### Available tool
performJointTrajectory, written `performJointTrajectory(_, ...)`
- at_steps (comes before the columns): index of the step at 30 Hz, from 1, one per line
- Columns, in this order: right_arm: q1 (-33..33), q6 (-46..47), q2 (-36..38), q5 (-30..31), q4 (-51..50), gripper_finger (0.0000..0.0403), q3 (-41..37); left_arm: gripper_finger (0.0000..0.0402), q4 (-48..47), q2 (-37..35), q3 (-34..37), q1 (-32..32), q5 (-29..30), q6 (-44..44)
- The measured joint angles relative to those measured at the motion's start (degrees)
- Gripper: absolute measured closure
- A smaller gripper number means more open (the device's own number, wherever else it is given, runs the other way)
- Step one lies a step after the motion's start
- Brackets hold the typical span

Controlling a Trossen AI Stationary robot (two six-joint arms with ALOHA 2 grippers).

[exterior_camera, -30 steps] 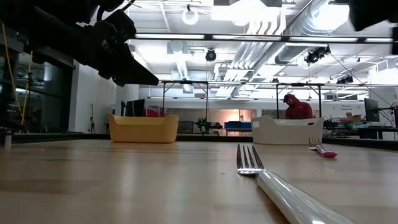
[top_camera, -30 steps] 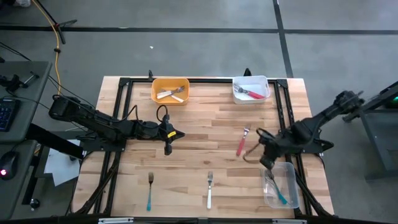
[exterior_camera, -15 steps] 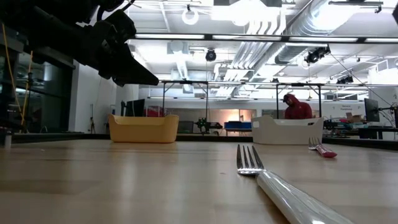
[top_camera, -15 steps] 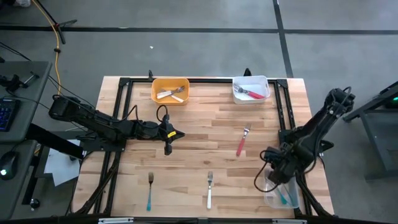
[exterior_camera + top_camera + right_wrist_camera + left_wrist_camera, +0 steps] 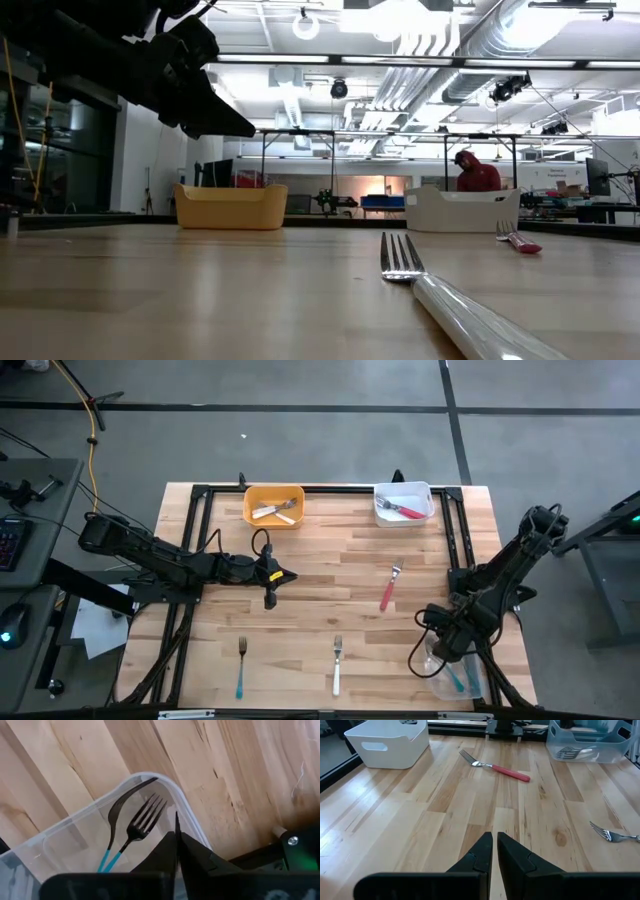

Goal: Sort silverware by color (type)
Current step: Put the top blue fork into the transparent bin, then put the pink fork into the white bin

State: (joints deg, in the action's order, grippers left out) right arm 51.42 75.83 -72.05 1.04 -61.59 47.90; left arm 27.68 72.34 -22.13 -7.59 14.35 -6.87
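Observation:
My right gripper (image 5: 447, 648) (image 5: 177, 827) points down over the far rim of the clear bin (image 5: 455, 678) (image 5: 75, 840). Its fingers stand together, nothing between them. Two teal-handled forks (image 5: 137, 827) lie in that bin. My left gripper (image 5: 290, 576) (image 5: 495, 837) hovers shut above the table's middle left and touches nothing. Three forks lie flat on the wood: a red-handled fork (image 5: 388, 592) (image 5: 502, 770), a white-handled fork (image 5: 337, 665) (image 5: 440, 300) and a teal-handled fork (image 5: 240, 668).
An orange bin (image 5: 273, 505) with white-handled forks and a white bin (image 5: 403, 503) with red-handled forks stand at the far edge. A black frame (image 5: 190, 550) runs along the table's sides. A person in red (image 5: 480, 172) is in the room beyond.
My right gripper has swung from beside the red-handled fork toward the table's near edge and sunk, turning as it went, and now stands over the clear bin.

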Motion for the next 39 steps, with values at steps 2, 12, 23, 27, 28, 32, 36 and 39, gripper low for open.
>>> performJointTrajectory(2,0.02,-0.24,0.00,-0.09,-0.03,0.0374,0.00,0.0383,0.01,0.00,0.00,0.02,0.00,0.00)
performJointTrajectory(12,-0.33,-0.31,2.45,-0.22,-0.12,0.0319,0.00,0.0383,0.03,0.00,0.00,0.02,-0.01,0.00)
performJointTrajectory(23,-9.16,-13.74,9.01,9.18,2.13,0.0394,0.00,0.0383,0.02,0.00,0.00,0.02,-0.01,0.52)
performJointTrajectory(27,-14.77,-25.90,9.51,13.38,8.27,0.0397,0.00,0.0383,0.00,0.00,0.00,0.02,-0.38,0.50)
performJointTrajectory(28,-16.32,-29.32,9.51,14.18,9.98,0.0400,0.00,0.0383,-0.02,0.00,0.00,0.02,-0.55,0.50)
performJointTrajectory(32,-22.58,-43.72,9.35,16.08,18.75,0.0401,0.00,0.0383,-0.63,0.00,0.00,0.00,-0.99,-0.32)
performJointTrajectory(36,-29.46,-57.56,9.48,14.37,29.89,0.0402,-2.09,0.0383,-2.05,0.00,0.00,0.02,-1.11,-0.57)
performJointTrajectory(39,-35.33,-64.75,9.46,7.94,42.06,0.0402,-7.91,0.0383,-2.99,0.00,0.00,0.00,-1.14,-1.40)
